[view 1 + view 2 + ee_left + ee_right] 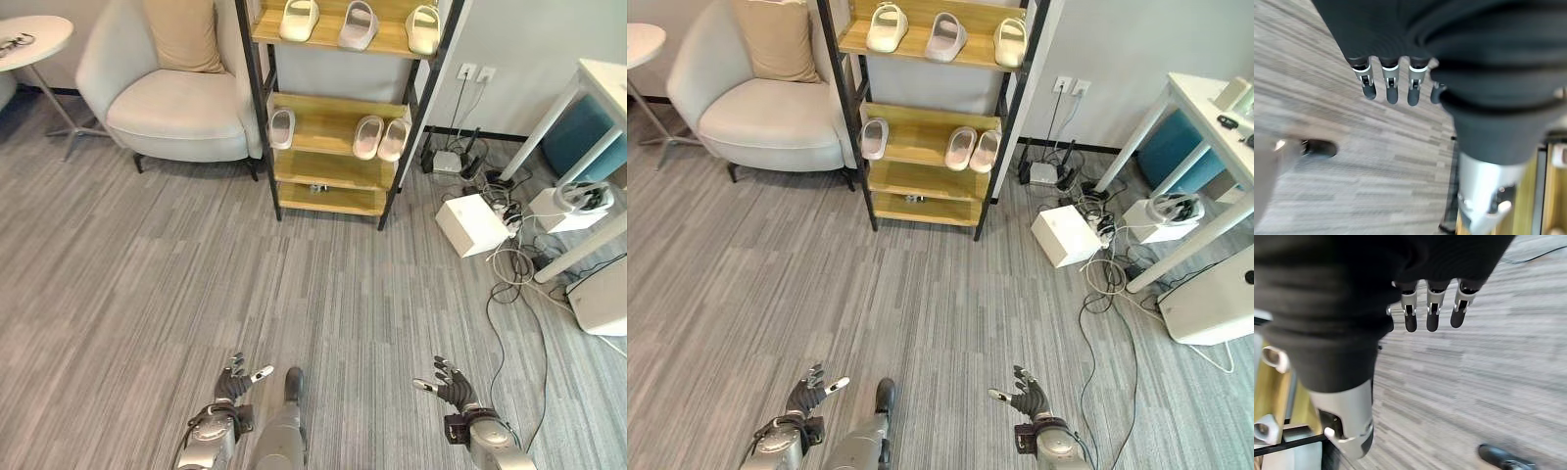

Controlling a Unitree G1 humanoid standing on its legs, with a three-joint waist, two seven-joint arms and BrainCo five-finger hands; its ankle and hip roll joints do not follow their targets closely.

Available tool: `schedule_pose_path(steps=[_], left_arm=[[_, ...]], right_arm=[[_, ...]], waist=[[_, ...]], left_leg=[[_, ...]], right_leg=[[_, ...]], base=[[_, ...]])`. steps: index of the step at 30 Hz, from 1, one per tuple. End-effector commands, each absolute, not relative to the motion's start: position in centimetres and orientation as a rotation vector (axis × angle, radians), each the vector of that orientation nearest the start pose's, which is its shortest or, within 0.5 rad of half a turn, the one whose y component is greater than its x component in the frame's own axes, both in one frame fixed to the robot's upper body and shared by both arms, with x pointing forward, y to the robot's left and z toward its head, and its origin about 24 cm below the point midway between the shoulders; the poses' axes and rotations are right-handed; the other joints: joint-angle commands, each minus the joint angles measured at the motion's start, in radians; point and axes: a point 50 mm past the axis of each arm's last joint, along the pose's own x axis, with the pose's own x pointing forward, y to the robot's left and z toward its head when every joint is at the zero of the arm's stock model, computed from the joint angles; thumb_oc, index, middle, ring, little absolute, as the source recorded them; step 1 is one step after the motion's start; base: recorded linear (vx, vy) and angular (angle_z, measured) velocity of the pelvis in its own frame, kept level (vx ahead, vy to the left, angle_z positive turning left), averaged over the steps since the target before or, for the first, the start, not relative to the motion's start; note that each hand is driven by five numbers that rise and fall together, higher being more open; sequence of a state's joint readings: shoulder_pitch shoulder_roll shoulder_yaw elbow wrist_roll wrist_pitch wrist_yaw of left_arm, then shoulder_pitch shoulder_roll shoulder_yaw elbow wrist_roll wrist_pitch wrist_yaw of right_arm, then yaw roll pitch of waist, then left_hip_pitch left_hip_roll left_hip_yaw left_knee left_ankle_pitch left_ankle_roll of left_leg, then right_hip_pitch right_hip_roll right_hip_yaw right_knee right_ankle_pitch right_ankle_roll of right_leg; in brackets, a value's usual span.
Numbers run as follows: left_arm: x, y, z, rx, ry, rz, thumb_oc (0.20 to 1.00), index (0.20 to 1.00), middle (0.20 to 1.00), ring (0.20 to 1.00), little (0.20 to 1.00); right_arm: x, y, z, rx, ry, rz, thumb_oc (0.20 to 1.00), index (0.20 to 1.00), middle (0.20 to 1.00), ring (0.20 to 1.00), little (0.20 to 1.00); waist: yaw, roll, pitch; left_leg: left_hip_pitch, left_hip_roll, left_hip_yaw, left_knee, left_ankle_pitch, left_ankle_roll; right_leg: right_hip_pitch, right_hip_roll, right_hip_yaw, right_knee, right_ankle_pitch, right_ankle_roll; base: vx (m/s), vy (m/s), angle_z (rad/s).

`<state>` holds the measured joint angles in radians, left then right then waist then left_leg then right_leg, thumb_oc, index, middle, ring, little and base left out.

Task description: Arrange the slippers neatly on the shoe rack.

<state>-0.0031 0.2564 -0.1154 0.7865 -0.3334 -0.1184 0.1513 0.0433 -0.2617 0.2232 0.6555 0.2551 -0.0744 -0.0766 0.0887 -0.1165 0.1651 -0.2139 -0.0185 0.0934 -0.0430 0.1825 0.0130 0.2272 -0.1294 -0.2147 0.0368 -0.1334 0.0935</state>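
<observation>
A black-framed shoe rack (333, 116) with wooden shelves stands at the far side of the room. Its top shelf carries three pale slippers (358, 23). On the middle shelf one slipper (282, 127) lies at the left and a pair (381, 137) lies side by side at the right. The lower shelves hold no slippers. My left hand (233, 384) and right hand (451, 384) hover high above the grey carpet, far in front of the rack, both open with fingers (1391, 85) spread and nothing in them.
A pale armchair (167, 98) with a tan cushion stands left of the rack, a round white side table (34, 39) further left. At the right are a white desk (598, 108), white boxes (472, 223) and tangled cables (514, 264) on the floor.
</observation>
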Motion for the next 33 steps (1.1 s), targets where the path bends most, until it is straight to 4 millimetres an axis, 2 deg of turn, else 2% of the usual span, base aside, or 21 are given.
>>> schedule_pose_path(steps=[1, 3, 4, 5, 8, 10, 12, 13, 16, 18, 19, 20, 22, 24, 25, 26, 28, 30, 31, 32, 33], left_arm=[[19.7, 22.5, -9.0, 0.074, 0.577, 0.207, 1.000, 1.000, 1.000, 1.000, 1.000], [19.8, 22.5, -9.0, 0.078, 0.579, 0.203, 1.000, 1.000, 1.000, 1.000, 1.000], [19.8, 22.4, -8.9, 0.090, 0.578, 0.187, 1.000, 1.000, 1.000, 1.000, 1.000], [19.9, 22.4, -8.8, 0.091, 0.575, 0.184, 1.000, 1.000, 1.000, 1.000, 1.000], [20.1, 22.3, -8.7, 0.090, 0.569, 0.177, 1.000, 1.000, 1.000, 1.000, 1.000], [20.7, 22.2, -8.5, 0.090, 0.558, 0.178, 1.000, 1.000, 1.000, 1.000, 1.000], [21.1, 22.1, -8.4, 0.093, 0.550, 0.179, 1.000, 1.000, 1.000, 1.000, 1.000], [21.6, 22.0, -8.1, 0.094, 0.538, 0.181, 1.000, 1.000, 1.000, 1.000, 1.000], [21.7, 21.7, -8.4, 0.090, 0.550, 0.178, 1.000, 1.000, 1.000, 1.000, 1.000], [21.7, 21.7, -8.5, 0.076, 0.554, 0.188, 1.000, 1.000, 1.000, 1.000, 1.000], [21.8, 21.6, -8.5, 0.033, 0.552, 0.211, 1.000, 1.000, 1.000, 1.000, 1.000], [21.8, 21.6, -8.5, 0.033, 0.552, 0.211, 1.000, 1.000, 1.000, 1.000, 1.000], [21.7, 21.5, -8.7, 0.028, 0.561, 0.211, 1.000, 1.000, 1.000, 1.000, 1.000], [21.2, 21.6, -9.1, 0.035, 0.582, 0.212, 1.000, 1.000, 1.000, 1.000, 1.000], [20.8, 21.7, -9.4, 0.045, 0.599, 0.215, 1.000, 1.000, 1.000, 1.000, 1.000], [20.6, 21.9, -9.4, 0.049, 0.604, 0.219, 1.000, 1.000, 1.000, 1.000, 1.000], [19.6, 22.1, -9.9, 0.038, 0.630, 0.233, 1.000, 1.000, 1.000, 1.000, 1.000], [19.5, 22.4, -9.9, 0.047, 0.634, 0.231, 1.000, 1.000, 1.000, 1.000, 1.000], [19.5, 22.5, -9.9, 0.049, 0.632, 0.234, 1.000, 1.000, 1.000, 1.000, 1.000], [19.8, 22.8, -9.6, 0.060, 0.622, 0.234, 1.000, 1.000, 1.000, 1.000, 1.000], [19.8, 22.9, -9.5, 0.061, 0.616, 0.233, 1.000, 1.000, 1.000, 1.000, 1.000]], right_arm=[[20.6, -19.8, -7.8, -0.115, 0.530, -0.013, 1.000, 1.000, 1.000, 1.000, 1.000], [20.8, -19.5, -7.7, -0.111, 0.524, -0.008, 1.000, 1.000, 1.000, 1.000, 1.000], [20.9, -19.2, -7.7, -0.105, 0.520, -0.001, 1.000, 1.000, 1.000, 1.000, 1.000], [20.8, -19.2, -7.7, -0.105, 0.523, -0.002, 1.000, 1.000, 1.000, 1.000, 1.000], [20.7, -19.4, -7.6, -0.102, 0.521, -0.007, 1.000, 1.000, 1.000, 1.000, 1.000], [20.4, -19.9, -7.7, -0.098, 0.526, -0.031, 1.000, 1.000, 1.000, 1.000, 1.000], [20.1, -19.9, -7.7, -0.097, 0.529, -0.038, 1.000, 1.000, 1.000, 1.000, 1.000], [19.8, -20.0, -7.8, -0.105, 0.531, -0.036, 1.000, 1.000, 1.000, 1.000, 1.000], [19.2, -20.2, -8.1, -0.104, 0.547, -0.032, 1.000, 1.000, 1.000, 1.000, 1.000], [19.1, -20.4, -8.1, -0.110, 0.550, -0.029, 1.000, 1.000, 1.000, 1.000, 1.000], [19.2, -21.1, -7.8, -0.127, 0.544, -0.022, 1.000, 1.000, 1.000, 1.000, 1.000], [19.2, -21.1, -7.8, -0.127, 0.544, -0.022, 1.000, 1.000, 1.000, 1.000, 1.000], [19.3, -21.6, -7.8, -0.136, 0.547, -0.032, 1.000, 1.000, 1.000, 1.000, 1.000], [19.2, -21.8, -7.8, -0.143, 0.553, -0.038, 1.000, 1.000, 1.000, 1.000, 1.000], [19.3, -21.7, -7.9, -0.150, 0.553, -0.037, 1.000, 1.000, 1.000, 1.000, 1.000], [19.6, -21.4, -7.8, -0.154, 0.548, -0.026, 1.000, 1.000, 1.000, 1.000, 1.000], [19.6, -20.6, -8.0, -0.158, 0.556, 0.011, 1.000, 1.000, 1.000, 1.000, 1.000], [19.9, -19.9, -8.1, -0.146, 0.553, 0.025, 1.000, 1.000, 1.000, 1.000, 1.000], [20.2, -19.5, -7.9, -0.139, 0.541, 0.036, 1.000, 1.000, 1.000, 1.000, 1.000], [20.4, -18.8, -7.7, -0.134, 0.529, 0.065, 1.000, 1.000, 1.000, 1.000, 1.000], [20.3, -19.0, -7.8, -0.138, 0.537, 0.061, 1.000, 1.000, 1.000, 1.000, 1.000]], waist=[[0.029, 0.028, 0.021], [0.025, 0.030, 0.031], [0.010, 0.045, 0.040], [0.002, 0.052, 0.046], [-0.017, 0.060, 0.057], [-0.046, 0.057, 0.066], [-0.062, 0.051, 0.064], [-0.073, 0.045, 0.056], [-0.086, 0.037, 0.029], [-0.091, 0.046, 0.016], [-0.084, 0.048, 0.029], [-0.085, 0.049, 0.029], [-0.069, 0.039, 0.035], [-0.052, 0.040, 0.030], [-0.032, 0.051, 0.028], [-0.012, 0.058, 0.025], [0.004, 0.046, 0.009], [0.011, 0.035, 0.008], [0.017, 0.035, 0.016], [0.000, 0.049, 0.043], [-0.005, 0.051, 0.045]], left_leg=[[0.053, 0.065, 0.002, 0.063, -0.099, -0.044], [0.067, 0.061, 0.010, 0.068, -0.112, -0.034], [0.117, 0.054, 0.010, 0.056, -0.137, -0.020], [0.139, 0.052, 0.010, 0.046, -0.143, -0.018], [0.181, 0.048, -0.003, 0.028, -0.153, -0.024], [0.235, 0.045, -0.016, 0.009, -0.180, -0.041], [0.274, 0.049, -0.028, -0.006, -0.199, -0.053], [0.305, 0.062, -0.033, -0.012, -0.220, -0.069], [0.339, 0.085, -0.047, -0.007, -0.244, -0.086], [0.341, 0.115, -0.055, 0.032, -0.243, -0.101], [0.257, 0.108, -0.097, 0.248, -0.183, -0.125], [0.256, 0.108, -0.098, 0.252, -0.185, -0.125], [0.171, 0.086, -0.097, 0.187, -0.199, -0.111], [0.115, 0.079, -0.087, 0.126, -0.170, -0.103], [0.059, 0.071, -0.081, 0.061, -0.089, -0.108], [0.039, 0.058, -0.072, 0.023, -0.047, -0.116], [0.074, 0.050, -0.082, 0.032, -0.083, -0.090], [0.086, 0.044, -0.063, 0.049, -0.107, -0.065], [0.096, 0.047, -0.050, 0.064, -0.125, -0.052], [0.158, 0.053, -0.035, 0.066, -0.160, -0.027], [0.178, 0.053, -0.036, 0.055, -0.165, -0.028]], right_leg=[[-0.204, -0.024, 0.074, 0.253, 0.113, 0.093], [-0.235, -0.034, 0.074, 0.322, 0.140, 0.101], [-0.295, -0.051, 0.062, 0.392, 0.188, 0.097], [-0.324, -0.053, 0.056, 0.397, 0.196, 0.092], [-0.354, -0.059, 0.033, 0.321, 0.189, 0.079], [-0.385, -0.045, 0.023, 0.131, 0.196, 0.078], [-0.398, -0.042, 0.017, 0.036, 0.228, 0.091], [-0.421, -0.052, -0.013, -0.003, 0.261, 0.106], [-0.391, -0.022, -0.001, -0.008, 0.244, 0.087], [-0.372, 0.005, -0.010, -0.004, 0.226, 0.068], [-0.313, 0.043, -0.016, -0.007, 0.175, 0.020], [-0.312, 0.043, -0.018, -0.007, 0.175, 0.020], [-0.264, 0.039, -0.015, -0.029, 0.144, 0.021], [-0.229, 0.044, -0.012, -0.043, 0.130, 0.021], [-0.189, 0.060, -0.002, -0.056, 0.113, 0.017], [-0.162, 0.078, 0.018, -0.065, 0.098, 0.015], [-0.146, 0.073, 0.034, -0.030, 0.066, 0.024], [-0.169, 0.057, 0.042, 0.084, 0.048, 0.037], [-0.207, 0.039, 0.034, 0.173, 0.058, 0.055], [-0.330, -0.013, 0.026, 0.367, 0.145, 0.094], [-0.341, -0.028, 0.015, 0.345, 0.150, 0.089]], base=[[0.15, 0.288, -0.15], [0.11, 0.159, -0.15], [0.18, 0.159, 0.27], [0.27, 0.179, 0.24], [0.23, 0.019, 0.06], [0.33, -0.083, 0.27], [0.37, -0.159, 0.23], [0.40, -0.207, 0.25], [0.33, -0.205, 0.44], [0.38, -0.278, 0.59], [0.36, -0.299, 0.29], [0.38, -0.273, -0.04], [0.25, -0.049, -0.10], [0.31, 0.031, -0.02], [0.45, 0.108, -0.09], [0.52, 0.152, -0.53], [0.38, 0.145, -0.88], [0.20, 0.136, -0.87], [0.29, 0.217, -0.46], [0.30, 0.161, -0.33], [0.34, 0.085, -0.27]])
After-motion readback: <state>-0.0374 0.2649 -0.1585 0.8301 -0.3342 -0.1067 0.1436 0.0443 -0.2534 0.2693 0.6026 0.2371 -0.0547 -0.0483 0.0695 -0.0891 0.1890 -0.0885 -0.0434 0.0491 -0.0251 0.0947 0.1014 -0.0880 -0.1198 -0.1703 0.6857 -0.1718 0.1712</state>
